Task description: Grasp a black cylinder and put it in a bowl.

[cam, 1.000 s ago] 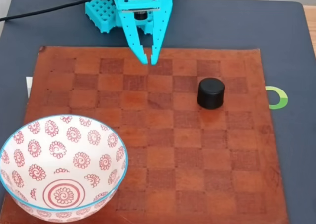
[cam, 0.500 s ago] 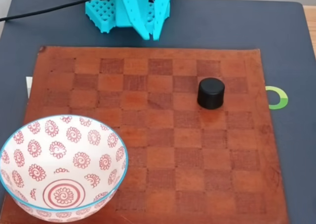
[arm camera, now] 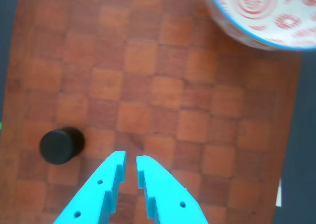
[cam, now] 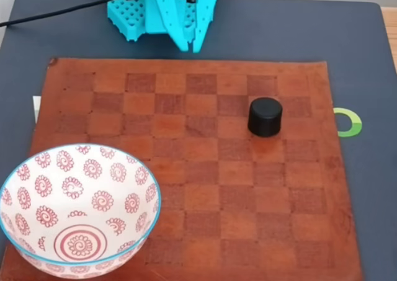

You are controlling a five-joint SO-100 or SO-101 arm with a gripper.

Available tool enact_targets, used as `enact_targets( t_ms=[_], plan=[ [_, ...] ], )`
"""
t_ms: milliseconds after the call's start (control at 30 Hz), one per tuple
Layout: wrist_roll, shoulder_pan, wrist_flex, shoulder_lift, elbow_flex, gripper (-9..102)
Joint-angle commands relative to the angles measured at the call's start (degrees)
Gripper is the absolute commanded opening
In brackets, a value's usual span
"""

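Black cylinder (cam: 265, 117) stands upright on the brown checkered leather board (cam: 205, 231), right of centre in the fixed view, untouched and well apart from the other items. Nearest the fixed camera, the bowl (cam: 25, 240) sits on the board's lower left corner, with nothing inside it. Farther back, the turquoise gripper (cam: 191, 46) hangs over the dark mat (cam: 366, 188) beyond the board's far edge, tips pointing down. In the wrist view the gripper (arm camera: 131, 159) shows its jaws nearly closed, a narrow gap between the tips, holding nothing. There the black cylinder (arm camera: 61, 145) lies to the left of the tips, near but apart, and the bowl (arm camera: 232, 26) sits at the upper right.
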Motion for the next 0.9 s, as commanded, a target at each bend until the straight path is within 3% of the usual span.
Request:
enact_targets(
  t_ms=[0, 500, 733, 867],
  plan=[
    [0.7, -1.7, -0.1, -5.6, -6.2, 1],
    [4.6, -13.5, -0.2, -27.2, -14.7, 2],
    [7.7, -20.7, -1.0, -27.9, -14.9, 28],
    [7.8, -23.4, -1.1, -28.7, -14.9, 36]
  ],
)
